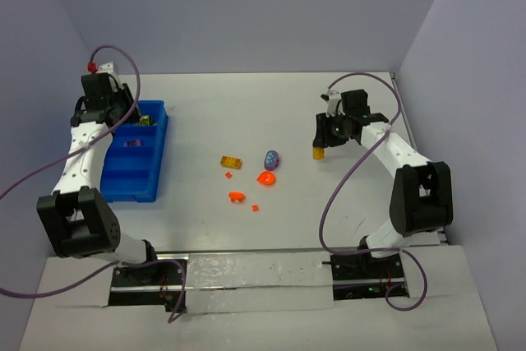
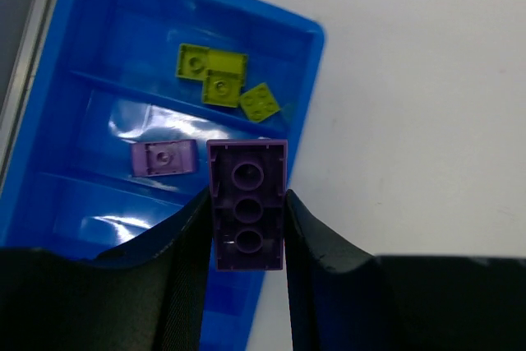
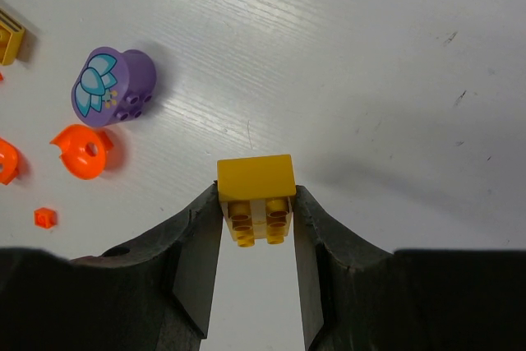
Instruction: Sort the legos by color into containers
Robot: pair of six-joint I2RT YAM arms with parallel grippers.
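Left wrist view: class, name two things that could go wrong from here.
The purple brick in the left hand hangs close to the side wall of the blue tray; released here, it might hit the rim and bounce out. It is also near a rib, so it could miss the compartment holding the lilac piece.
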